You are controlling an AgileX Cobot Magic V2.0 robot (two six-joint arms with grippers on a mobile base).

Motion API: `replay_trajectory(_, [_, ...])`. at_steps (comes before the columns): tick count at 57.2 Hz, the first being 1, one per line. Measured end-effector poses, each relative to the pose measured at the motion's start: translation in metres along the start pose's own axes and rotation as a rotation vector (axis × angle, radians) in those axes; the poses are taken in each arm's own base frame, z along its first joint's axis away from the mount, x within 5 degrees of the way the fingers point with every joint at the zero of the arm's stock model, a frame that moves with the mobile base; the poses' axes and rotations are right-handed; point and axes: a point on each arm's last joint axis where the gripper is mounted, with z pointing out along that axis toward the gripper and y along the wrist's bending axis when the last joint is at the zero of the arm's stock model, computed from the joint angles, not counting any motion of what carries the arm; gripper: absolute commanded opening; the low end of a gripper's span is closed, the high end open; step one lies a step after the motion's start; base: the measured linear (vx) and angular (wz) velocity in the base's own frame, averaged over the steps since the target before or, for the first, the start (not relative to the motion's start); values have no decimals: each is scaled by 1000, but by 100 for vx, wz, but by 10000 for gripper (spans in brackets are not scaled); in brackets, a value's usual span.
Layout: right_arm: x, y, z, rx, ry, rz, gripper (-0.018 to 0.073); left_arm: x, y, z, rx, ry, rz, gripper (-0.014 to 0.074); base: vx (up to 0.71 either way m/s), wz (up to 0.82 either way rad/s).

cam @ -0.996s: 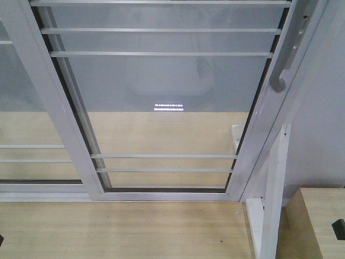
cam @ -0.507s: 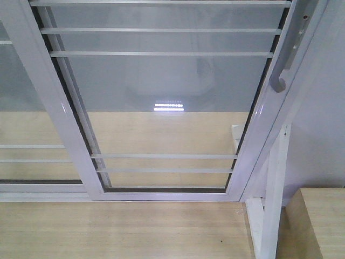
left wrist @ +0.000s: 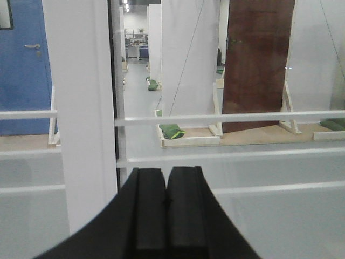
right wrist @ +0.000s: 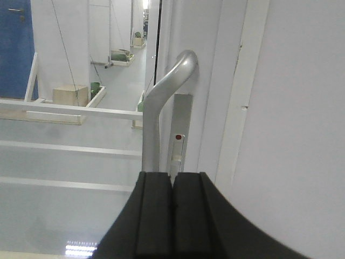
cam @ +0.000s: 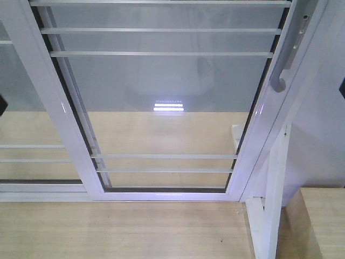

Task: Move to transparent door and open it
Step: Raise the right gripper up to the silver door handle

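Transparent door [cam: 161, 86] fills the centre of the front view, with its grey handle [cam: 284, 59] on the right stile, upper right. Right gripper [right wrist: 172, 181] faces the handle, jaws pressed together, empty. Left gripper [left wrist: 165, 178] faces the glass and white bars [left wrist: 226, 117], jaws likewise together, empty.

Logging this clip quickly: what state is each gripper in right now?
Left gripper: closed, holding nothing.
Right gripper: closed, holding nothing, grey pull handle ahead.
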Motion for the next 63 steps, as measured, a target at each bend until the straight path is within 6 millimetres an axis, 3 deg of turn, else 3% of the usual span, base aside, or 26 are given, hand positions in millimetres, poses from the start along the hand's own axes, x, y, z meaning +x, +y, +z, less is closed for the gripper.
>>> replay_trajectory(7, [4, 0, 29, 3, 5, -4, -1, -1, 0, 38, 1, 2, -1, 3, 0, 0])
replay_trajectory(14, [16, 1, 48, 5, 15, -6, -1, 10, 0, 67, 2, 24, -2, 3, 0, 0])
replay_trajectory(22, [24, 2, 57, 5, 30, -7, -1, 21, 1, 78, 2, 44, -3, 3, 0, 0])
replay_trajectory(36, [25, 2, 59, 7, 23, -6, 48, 22, 0, 80, 14, 34, 13, 39, 0, 0])
replay_trajectory(46, [25, 2, 59, 7, 22, -6, 189, 22, -1, 80, 22, 28, 24, 131, 0, 0])
replay_trajectory(63, [25, 2, 59, 6, 21, -8, 640, 20, -1, 81, 24, 2, 25, 458, 0, 0])
